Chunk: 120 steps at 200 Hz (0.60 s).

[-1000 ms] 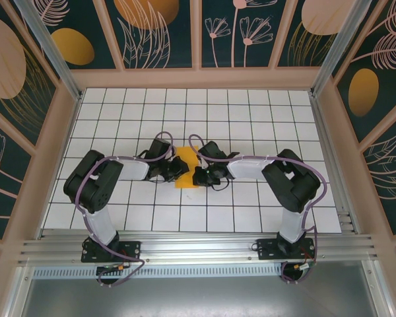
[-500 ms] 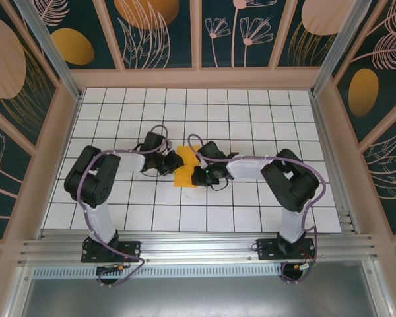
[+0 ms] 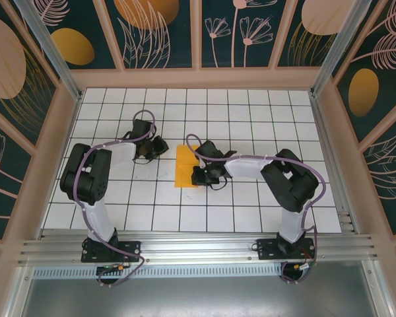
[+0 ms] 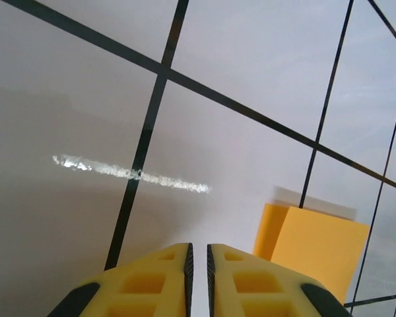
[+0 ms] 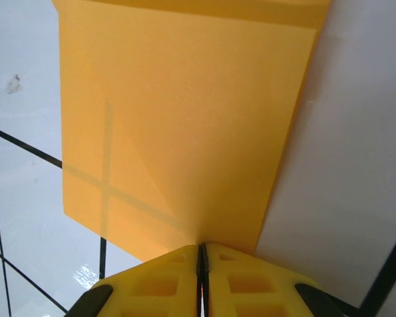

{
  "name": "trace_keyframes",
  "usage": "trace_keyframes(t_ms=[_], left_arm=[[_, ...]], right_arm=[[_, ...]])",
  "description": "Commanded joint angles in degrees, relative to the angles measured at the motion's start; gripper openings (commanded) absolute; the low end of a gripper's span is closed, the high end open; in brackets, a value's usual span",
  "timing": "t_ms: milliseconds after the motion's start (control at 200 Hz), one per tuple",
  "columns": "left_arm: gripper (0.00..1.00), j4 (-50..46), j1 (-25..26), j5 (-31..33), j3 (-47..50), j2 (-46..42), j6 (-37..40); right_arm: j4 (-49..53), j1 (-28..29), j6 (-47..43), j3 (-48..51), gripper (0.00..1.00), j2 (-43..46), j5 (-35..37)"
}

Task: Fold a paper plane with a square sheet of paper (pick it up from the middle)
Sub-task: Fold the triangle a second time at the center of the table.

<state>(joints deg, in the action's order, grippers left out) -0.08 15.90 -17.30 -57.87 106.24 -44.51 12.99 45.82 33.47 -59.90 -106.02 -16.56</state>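
The square sheet of paper (image 3: pixel 187 164), orange-yellow, is folded over into an upright rectangle about one tile wide at the table's middle. In the right wrist view the paper (image 5: pixel 185 119) fans out from the jaw tips, with grid lines showing through it. My right gripper (image 3: pixel 198 176) (image 5: pixel 202 247) is shut on its near right edge. About a tile to the left of the paper, my left gripper (image 3: pixel 162 145) (image 4: pixel 198 248) has its jaws a thin slit apart and holds nothing. The paper (image 4: pixel 317 246) lies to its right. The paper plane is not yet made.
White tiles with black grid lines cover the table (image 3: pixel 251 119). Dark flower-patterned wall panels (image 3: pixel 162 30) and wooden frames close it in on three sides. A metal rail (image 3: pixel 198 249) runs along the near edge by both arm bases.
My left gripper has pulled back to the left and further away, off the paper. The right gripper stays at the paper's near edge, and most of the folded rectangle now shows.
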Motion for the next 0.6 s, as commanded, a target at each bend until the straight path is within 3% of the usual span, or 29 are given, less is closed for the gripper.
trace_keyframes(t_ms=[0,265,445,595], left_arm=[[0.19,-0.13,0.15,0.16,1.81,-6.33,0.3],[0.18,6.43,3.45,-5.8,12.16,-14.45,-4.1],[0.14,10.84,8.95,-8.25,13.92,-12.57,-6.52],[0.12,15.21,10.38,-10.62,14.33,-9.35,-8.93]], right_arm=[[4.98,0.21,0.12,-3.09,0.15,4.12,3.96],[-0.38,0.21,1.74,-4.87,0.18,3.29,3.09],[-1.82,0.32,3.33,-5.47,0.13,0.79,2.73],[-1.81,0.28,3.28,-6.36,0.12,-1.14,2.63]])
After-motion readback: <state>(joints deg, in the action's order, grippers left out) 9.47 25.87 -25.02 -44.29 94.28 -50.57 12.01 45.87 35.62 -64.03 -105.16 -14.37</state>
